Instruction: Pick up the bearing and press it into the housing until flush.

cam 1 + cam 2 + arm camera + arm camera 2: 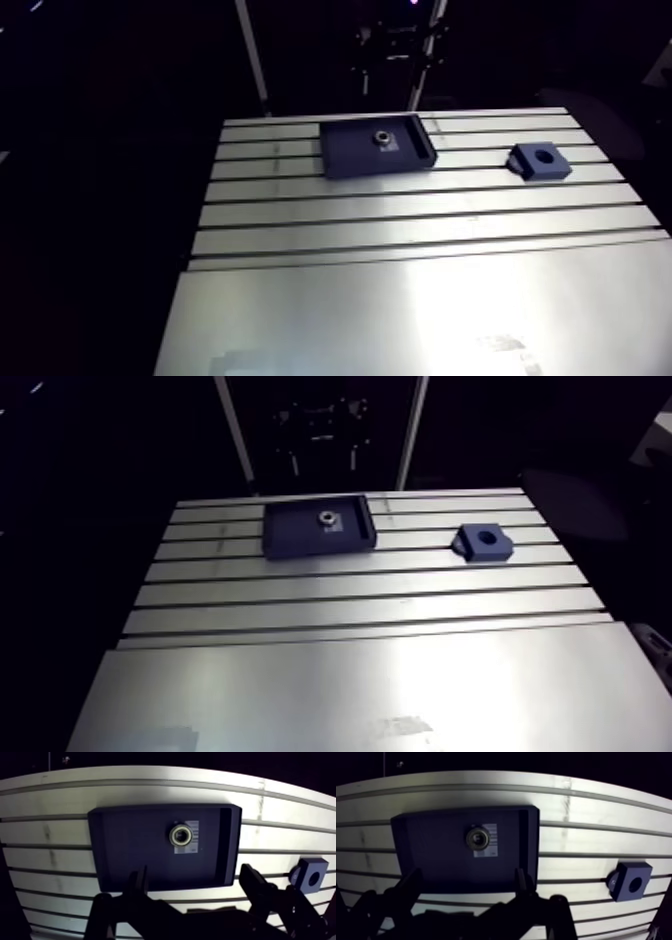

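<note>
Over the tray (pixel 125 852), the gripper (pixel 194 874) hung wide open and empty; it needed centring on the bearing (pixel 181 834) before closing squarely.

In the wrist view the gripper (pixel 195 872) hangs in the air, touching nothing. Its two dark fingers (pixel 252 884) are spread wide apart and empty, level with each other, their tips angled slightly toward one another.
</note>
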